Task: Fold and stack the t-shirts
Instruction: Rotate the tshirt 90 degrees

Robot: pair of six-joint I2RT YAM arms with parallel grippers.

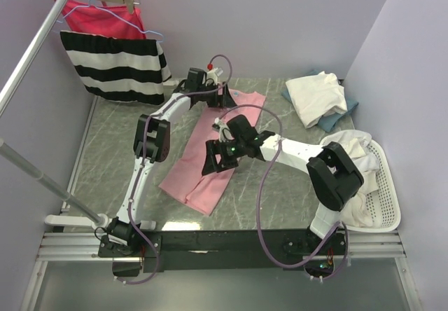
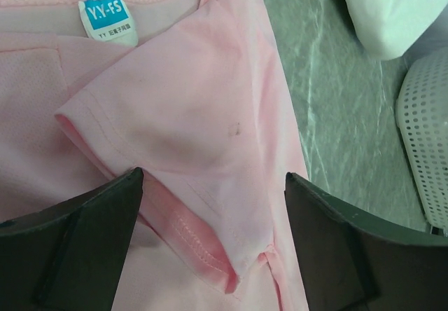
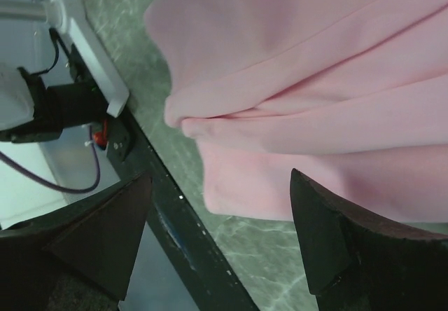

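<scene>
- Left gripper [image 2: 213, 185] hovered wide open and empty over a sleeve of the pink t-shirt [image 2: 189, 108].
- Right gripper [image 3: 220, 185] gaped empty above its near end.
- It lay as a long strip across the table [image 1: 115, 157].

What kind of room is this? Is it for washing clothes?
Probably a robot lab booth dressed as a laundry corner: hung-up clothes, a basket of tees, and a pink tee on the table under the left arm and right arm.
</scene>
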